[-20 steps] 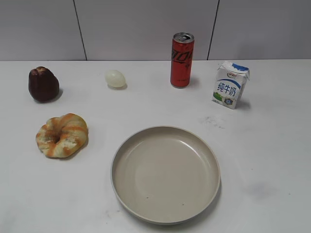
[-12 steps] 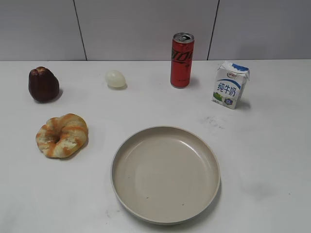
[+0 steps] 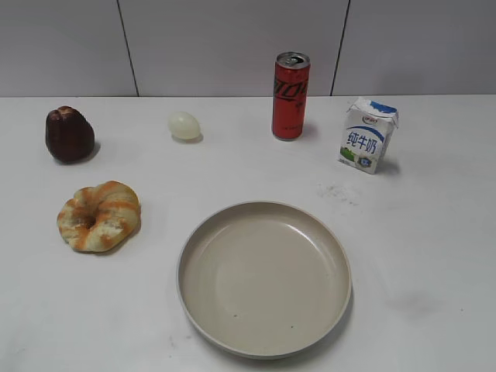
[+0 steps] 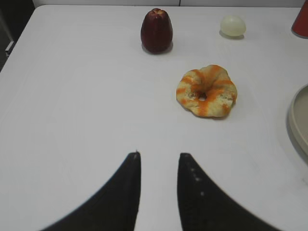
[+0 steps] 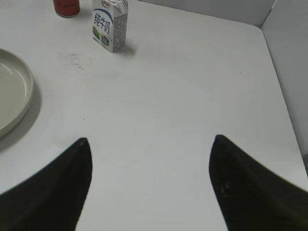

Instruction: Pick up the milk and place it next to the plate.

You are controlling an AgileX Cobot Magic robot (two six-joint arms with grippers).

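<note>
The right gripper (image 5: 150,144) hangs over bare table (image 5: 192,96) with its jaws spread wide and nothing between them; the left gripper (image 4: 158,159) holds nothing, its fingers a narrow gap apart. Ahead and left of the right gripper lies the plate (image 5: 14,91), and farther off the milk (image 5: 110,25) stands upright, well apart from the plate, with the red can (image 5: 66,6) just beyond.

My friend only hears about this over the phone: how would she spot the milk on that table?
Start at the big beige plate near the front of the white table. Look behind it to the right, where a tall red can stands near the wall. The milk is right of the can: a short white carton with blue characters and a folded top.
</note>
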